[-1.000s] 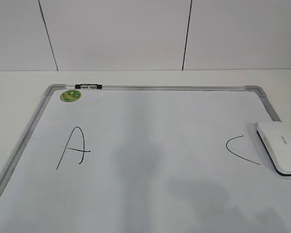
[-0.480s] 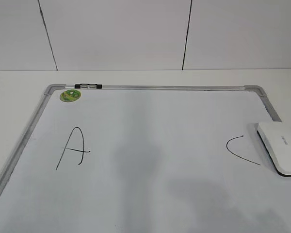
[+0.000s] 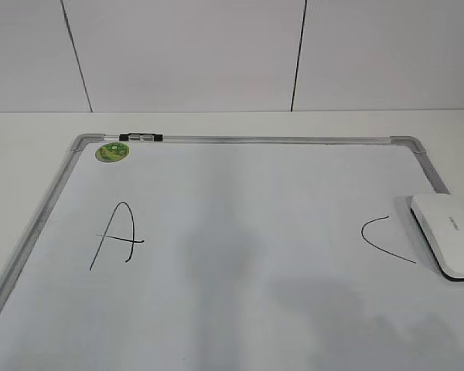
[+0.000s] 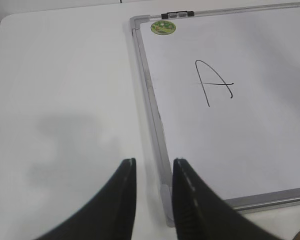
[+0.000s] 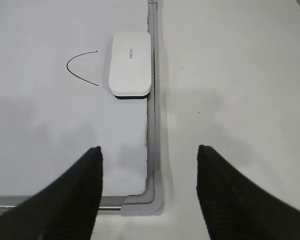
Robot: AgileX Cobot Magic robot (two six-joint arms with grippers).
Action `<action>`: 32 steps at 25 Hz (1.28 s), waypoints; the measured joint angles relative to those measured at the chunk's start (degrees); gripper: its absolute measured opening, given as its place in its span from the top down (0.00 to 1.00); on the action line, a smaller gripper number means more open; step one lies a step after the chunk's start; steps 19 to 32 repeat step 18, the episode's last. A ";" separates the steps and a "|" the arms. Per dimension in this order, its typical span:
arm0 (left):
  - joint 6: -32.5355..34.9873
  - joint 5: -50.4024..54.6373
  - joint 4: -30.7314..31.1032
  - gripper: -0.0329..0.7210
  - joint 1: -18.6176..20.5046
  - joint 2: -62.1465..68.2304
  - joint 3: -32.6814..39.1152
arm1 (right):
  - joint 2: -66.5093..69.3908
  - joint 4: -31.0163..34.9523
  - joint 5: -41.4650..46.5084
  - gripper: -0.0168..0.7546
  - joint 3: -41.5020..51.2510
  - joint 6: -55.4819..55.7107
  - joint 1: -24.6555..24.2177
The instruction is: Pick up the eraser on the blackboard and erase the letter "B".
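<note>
No "B" shows on the board point(image 3: 240, 309) in any view; between the "A" point(image 3: 117, 236) and the "C" point(image 3: 387, 239) the surface is bare, so the erasing looks done and the eraser point(image 3: 448, 233) lies flat at the board's 3 o'clock edge, just beside the "C" and hard against the frame.

Risks, as I judge them:
- If the right fingers point(image 5: 149, 192) go for the eraser again, its long side sits against the metal frame, so one finger may land on the frame and tip or skid the block.
- A skid toward 9 o'clock would drag the eraser across the "C", which is very near, and smear a letter that should stay.
- The left fingers point(image 4: 152, 197) hang over the board's near left corner; a low sweep could catch the frame and shift the whole board on the worktop point(image 4: 65, 75).

Finger state: the right pair stands wide apart and holds nothing; the left pair stands narrow, with a slim gap, and holds nothing.

Count:
- one board
- one eraser
- two letters, "A" and "C"
- one green sticker point(image 3: 112, 152) at 11 o'clock
- one small black-and-white clip point(image 3: 141, 137) on the far frame
- two sets of fingers
</note>
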 joint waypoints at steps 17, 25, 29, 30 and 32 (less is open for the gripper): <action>0.00 0.00 0.00 0.69 0.00 0.00 0.00 | 0.00 0.00 -0.33 0.38 0.14 -0.34 0.00; 0.00 0.00 0.00 0.69 0.00 0.00 0.00 | 0.00 0.00 -0.33 0.38 0.14 -0.34 0.00; 0.00 0.00 0.00 0.69 0.00 0.00 0.00 | 0.00 0.00 -0.33 0.38 0.14 -0.34 0.00; 0.00 0.00 0.00 0.69 0.00 0.00 0.00 | 0.00 0.00 -0.33 0.38 0.14 -0.34 0.00; 0.00 0.00 0.00 0.69 0.00 0.00 0.00 | 0.00 0.00 -0.33 0.38 0.14 -0.34 0.00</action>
